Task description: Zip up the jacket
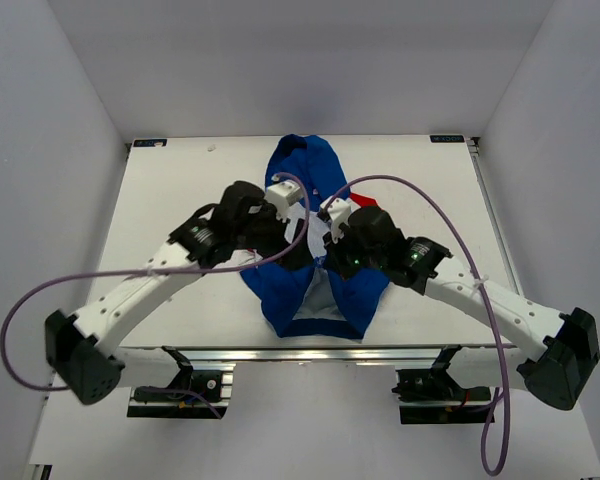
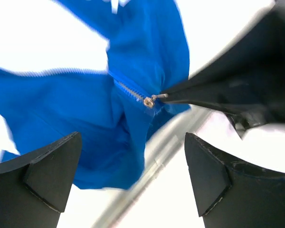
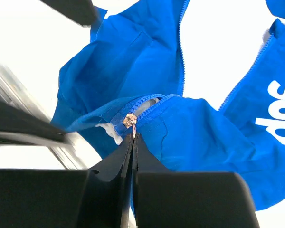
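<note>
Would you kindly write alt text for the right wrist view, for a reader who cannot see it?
The right gripper is pinched shut on the small silver zipper pull of a royal-blue fabric jacket. Beyond it, the jacket's front gapes open, with white lettering at the right edge.

Top camera looks down from behind; 2 close wrist cameras share the zipper slider point(image 2: 149, 100).
</note>
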You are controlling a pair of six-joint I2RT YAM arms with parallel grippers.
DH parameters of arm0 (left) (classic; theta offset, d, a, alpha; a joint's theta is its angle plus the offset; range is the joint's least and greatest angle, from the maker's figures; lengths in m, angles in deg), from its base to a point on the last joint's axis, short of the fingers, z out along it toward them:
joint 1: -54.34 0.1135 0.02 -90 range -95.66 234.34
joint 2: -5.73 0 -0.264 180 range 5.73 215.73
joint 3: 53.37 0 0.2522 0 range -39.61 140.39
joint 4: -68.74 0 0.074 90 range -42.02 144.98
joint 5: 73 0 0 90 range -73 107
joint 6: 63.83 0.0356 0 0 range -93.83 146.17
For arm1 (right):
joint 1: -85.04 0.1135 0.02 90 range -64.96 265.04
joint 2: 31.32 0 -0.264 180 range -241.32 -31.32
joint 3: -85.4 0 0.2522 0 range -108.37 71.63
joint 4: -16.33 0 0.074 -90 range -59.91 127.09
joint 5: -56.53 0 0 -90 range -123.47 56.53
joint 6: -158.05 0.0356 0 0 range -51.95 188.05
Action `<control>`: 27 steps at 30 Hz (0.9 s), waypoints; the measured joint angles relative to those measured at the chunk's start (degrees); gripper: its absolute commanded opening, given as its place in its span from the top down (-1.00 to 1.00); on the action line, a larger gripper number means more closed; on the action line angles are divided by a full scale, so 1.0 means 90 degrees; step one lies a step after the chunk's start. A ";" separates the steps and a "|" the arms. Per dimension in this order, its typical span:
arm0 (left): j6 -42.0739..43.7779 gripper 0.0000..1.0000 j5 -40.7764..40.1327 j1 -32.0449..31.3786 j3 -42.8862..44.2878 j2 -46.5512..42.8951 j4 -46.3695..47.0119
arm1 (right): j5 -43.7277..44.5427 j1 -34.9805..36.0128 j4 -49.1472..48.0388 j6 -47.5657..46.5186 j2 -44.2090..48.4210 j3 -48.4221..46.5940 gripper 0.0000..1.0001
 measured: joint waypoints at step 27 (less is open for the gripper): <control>0.4306 -0.90 -0.0070 -0.1018 -0.0376 -0.0342 0.1175 | -0.2999 -0.1729 0.1923 -0.0401 -0.1105 -0.1727 1.00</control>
